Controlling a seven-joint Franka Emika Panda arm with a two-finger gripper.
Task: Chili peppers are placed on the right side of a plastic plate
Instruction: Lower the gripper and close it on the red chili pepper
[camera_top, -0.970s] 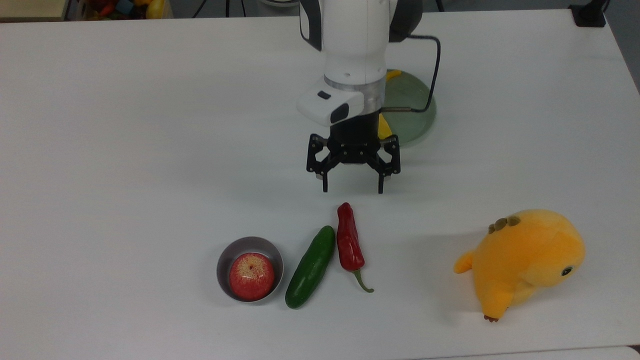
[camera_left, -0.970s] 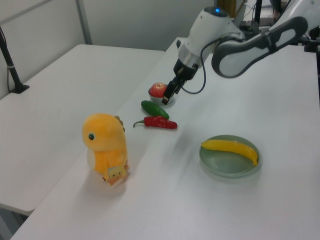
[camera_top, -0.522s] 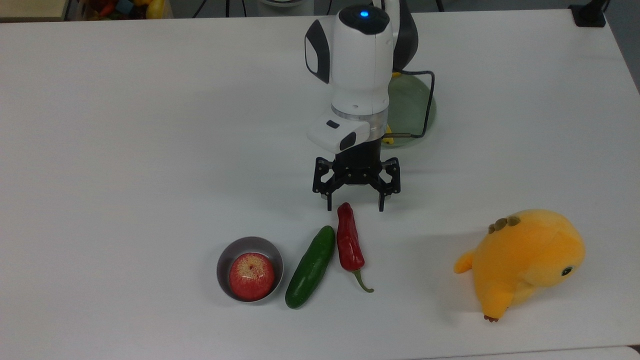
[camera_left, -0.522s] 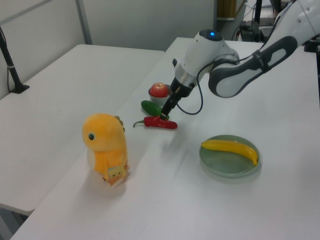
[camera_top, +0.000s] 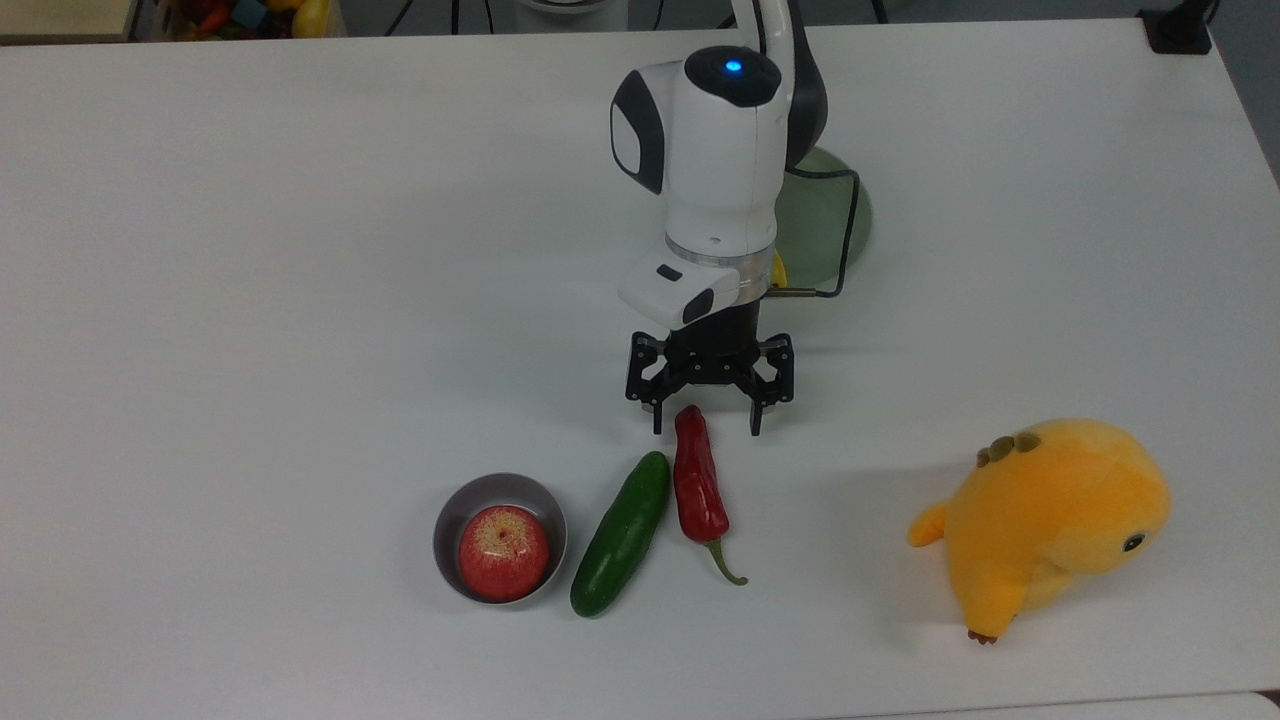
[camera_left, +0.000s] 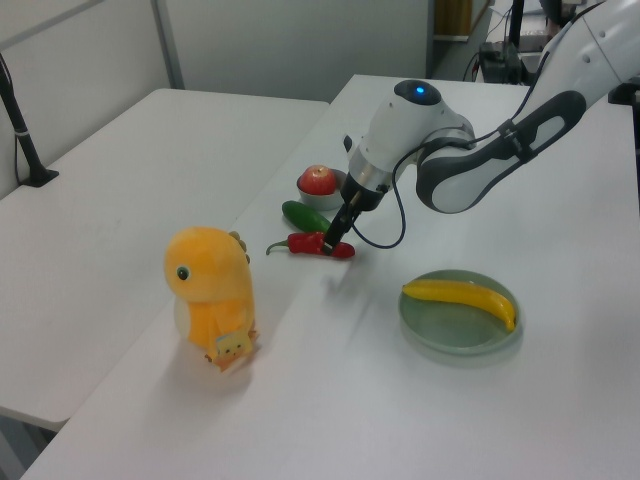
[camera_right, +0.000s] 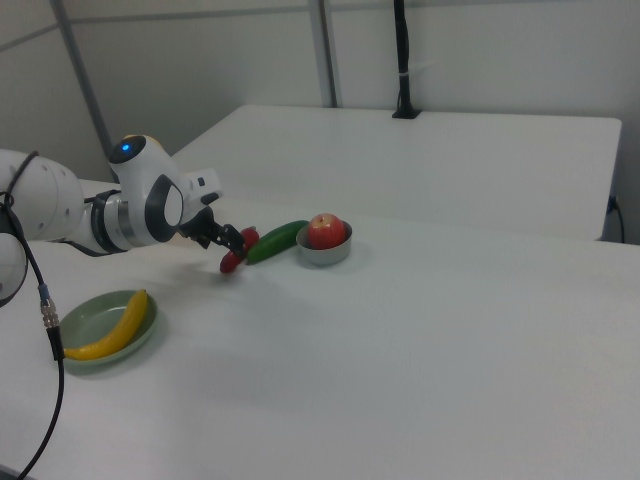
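Taking the chili pepper (camera_top: 697, 478) as the anchor, working back from the top view's near edge. To the top view's right of the pepper, well apart, a yellow plush toy (camera_top: 1050, 520) stands upright on the white table (camera_top: 250, 300). Just beside the pepper on the top view's left is a cucumber (camera_top: 620, 533), touching it or nearly so, and past that a grey bowl (camera_top: 447, 520) with an apple (camera_top: 503, 551) in it. The pepper lies flat, stem toward the near edge. Over its far tip sits the gripper (camera_top: 704, 428), fingers spread wide, one on each side of the tip, not pinching it. Beyond the arm is the green plate (camera_left: 440, 325), well apart from the pepper, with a banana (camera_left: 462, 296) lying in it.
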